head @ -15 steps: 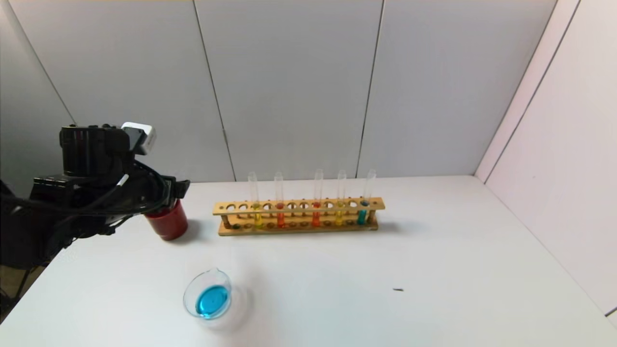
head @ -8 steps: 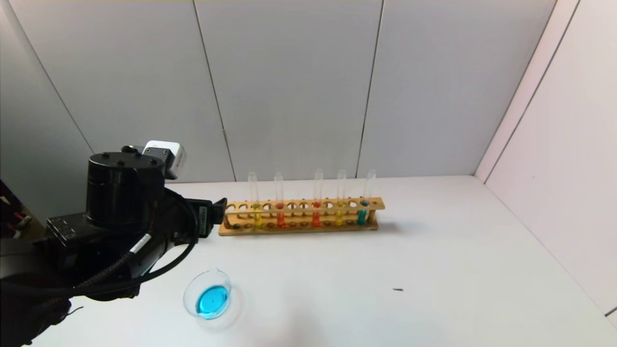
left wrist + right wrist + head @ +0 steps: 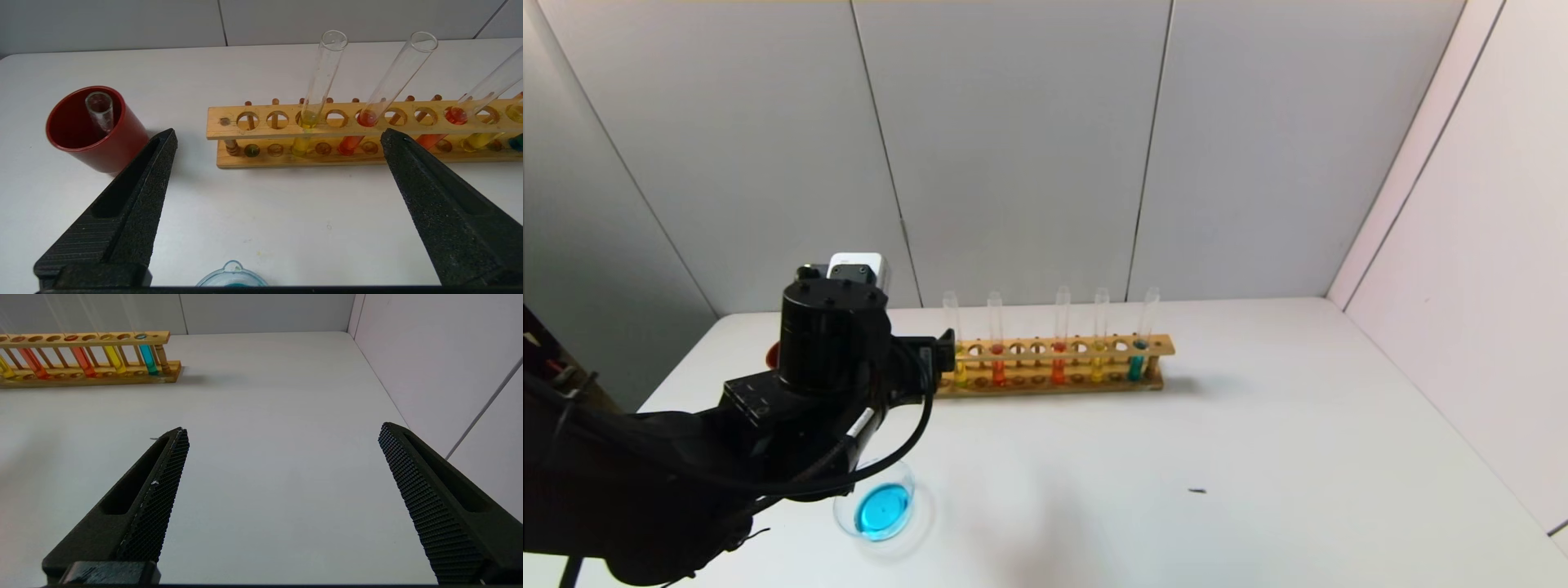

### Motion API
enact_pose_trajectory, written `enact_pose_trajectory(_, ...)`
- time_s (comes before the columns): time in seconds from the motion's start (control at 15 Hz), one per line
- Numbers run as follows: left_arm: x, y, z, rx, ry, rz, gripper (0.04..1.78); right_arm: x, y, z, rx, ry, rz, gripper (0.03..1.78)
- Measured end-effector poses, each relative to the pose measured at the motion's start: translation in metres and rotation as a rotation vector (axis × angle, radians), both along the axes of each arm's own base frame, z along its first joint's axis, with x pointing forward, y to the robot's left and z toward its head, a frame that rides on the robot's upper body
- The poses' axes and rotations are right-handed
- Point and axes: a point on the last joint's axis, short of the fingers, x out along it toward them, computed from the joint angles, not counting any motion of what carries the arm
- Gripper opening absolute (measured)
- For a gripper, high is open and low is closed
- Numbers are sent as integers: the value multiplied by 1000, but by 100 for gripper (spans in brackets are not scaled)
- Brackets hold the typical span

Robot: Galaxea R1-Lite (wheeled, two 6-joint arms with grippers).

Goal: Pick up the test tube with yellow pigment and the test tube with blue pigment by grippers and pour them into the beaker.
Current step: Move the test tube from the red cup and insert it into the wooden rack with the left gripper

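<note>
Head view: the left gripper [image 3: 943, 349] hangs before the wooden rack's [image 3: 1094, 384] left end, above the beaker [image 3: 880, 508] of blue liquid. Left wrist view: its fingers [image 3: 135, 192] stand wide apart, empty, facing the yellow test tube [image 3: 316, 96]; an empty tube [image 3: 100, 114] sits in the red cup [image 3: 122, 147]. Right wrist view: the right gripper [image 3: 282, 435], fingers apart, hovers over bare surface [image 3: 265, 396].

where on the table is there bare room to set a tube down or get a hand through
Widest bare patch: right of the rack, out to the side wall. Also open: the strip between rack and beaker. Crowded: the rack's left end, where the open left pincer hovers beside the red cup.
</note>
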Motion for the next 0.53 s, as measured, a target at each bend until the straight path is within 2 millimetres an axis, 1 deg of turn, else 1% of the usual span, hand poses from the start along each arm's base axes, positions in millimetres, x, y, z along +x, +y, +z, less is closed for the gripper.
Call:
enact_pose_trajectory(0.27, 26, -13, -13, 1, -6, 11, 175, 0, 0, 0, 0, 0, 0, 170)
enact_pose_trajectory(0.53, 59, -17, -22, 8, -2, 44, 175, 0, 0, 0, 0, 0, 0, 170)
